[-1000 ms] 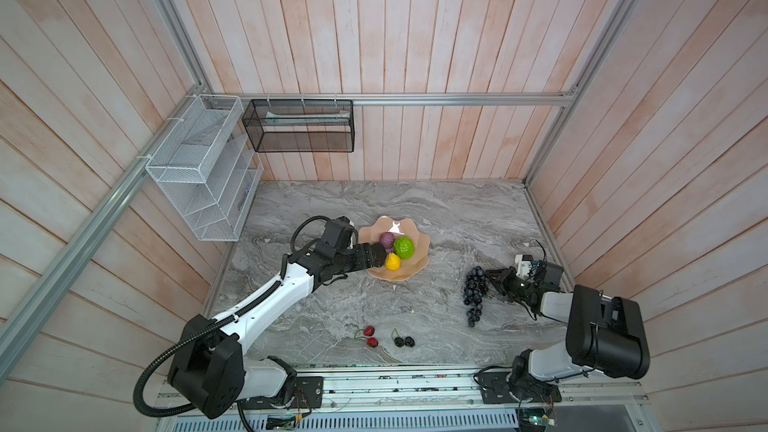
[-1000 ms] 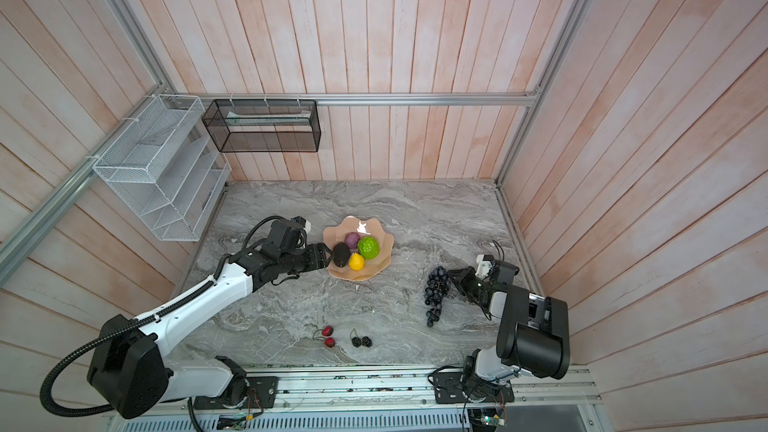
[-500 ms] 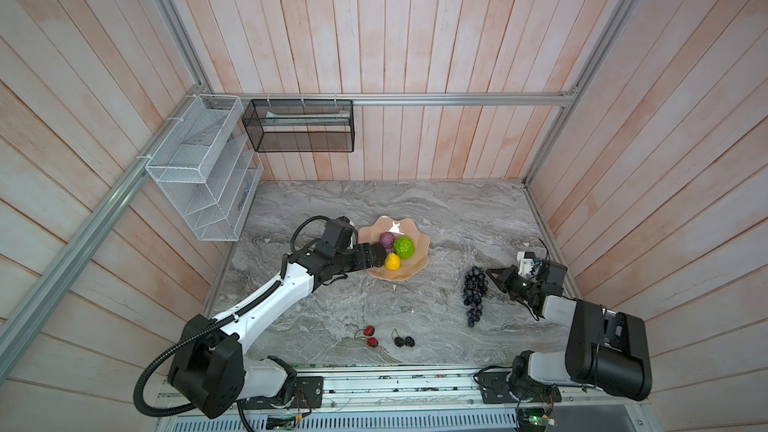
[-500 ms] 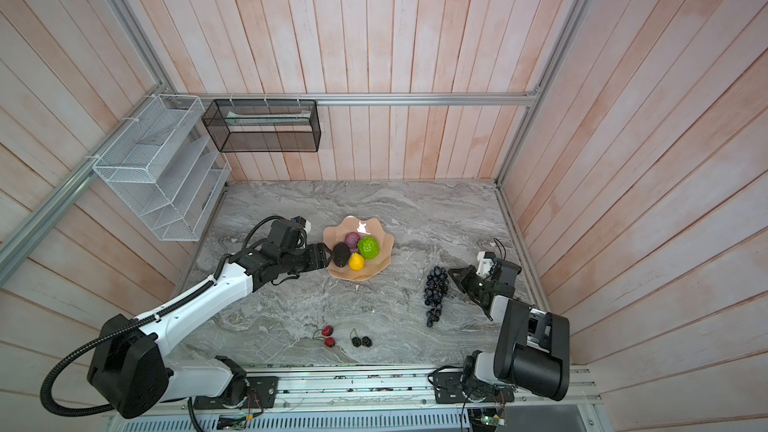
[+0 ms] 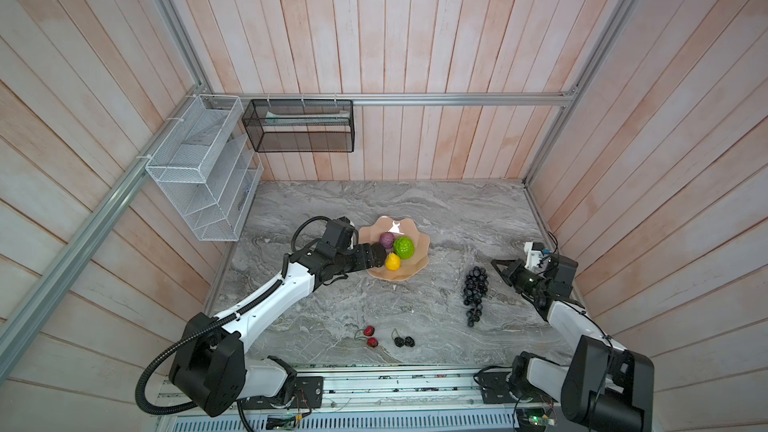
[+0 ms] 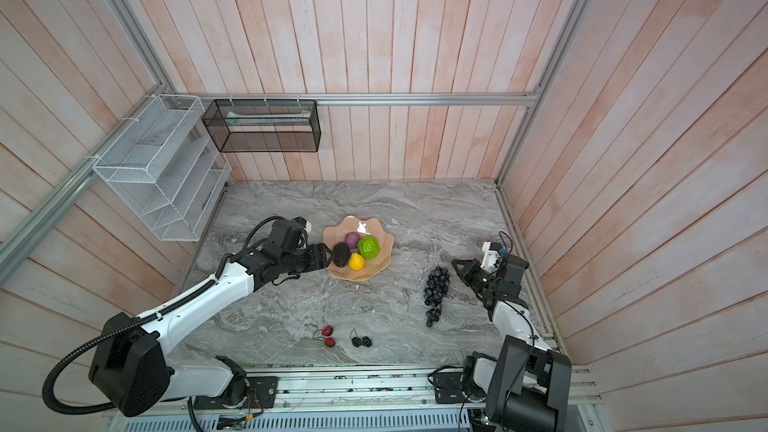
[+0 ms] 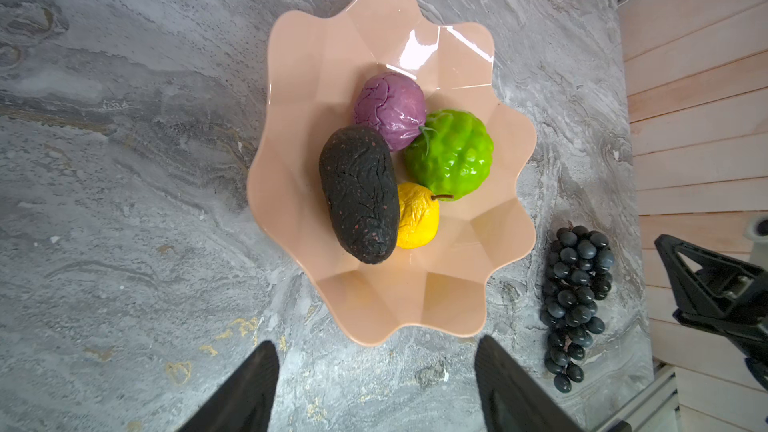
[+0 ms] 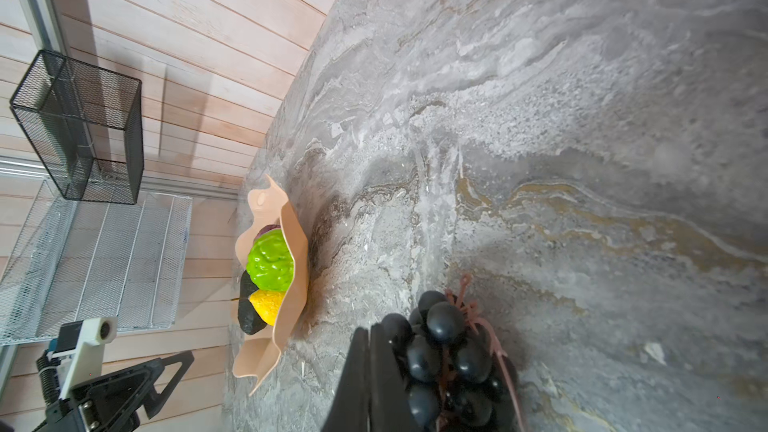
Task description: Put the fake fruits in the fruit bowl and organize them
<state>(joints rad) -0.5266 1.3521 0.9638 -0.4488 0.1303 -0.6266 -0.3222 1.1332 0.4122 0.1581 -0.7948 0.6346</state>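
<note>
The peach-pink fruit bowl (image 5: 409, 274) (image 6: 380, 268) (image 7: 436, 301) holds the dark avocado (image 7: 359, 195) (image 6: 341, 254), a purple round fruit (image 7: 390, 108), a bumpy green one (image 7: 451, 155) and a yellow one (image 7: 417, 218). My left gripper (image 7: 376, 351) (image 6: 326, 258) hovers open at the bowl's left rim with nothing between its fingers. The grape bunch (image 5: 475, 290) (image 6: 436, 288) (image 8: 449, 351) lies on the table to the right. My right gripper (image 8: 369, 330) (image 5: 494, 263) is shut, its fingers pressed together beside the bunch's top. Near the front lie a red pair (image 5: 370, 336) and a black berry pair (image 5: 404, 341).
The floor is a grey marble slab (image 5: 415, 209) enclosed by wooden walls. A white wire rack (image 5: 199, 168) hangs on the left wall and a black mesh basket (image 5: 299, 126) on the back wall. A metal rail (image 5: 395, 384) runs along the front edge.
The right gripper's jaws have closed together beside the grape bunch, and that gripper has risen. The left arm and the fruits in the bowl have not moved.
</note>
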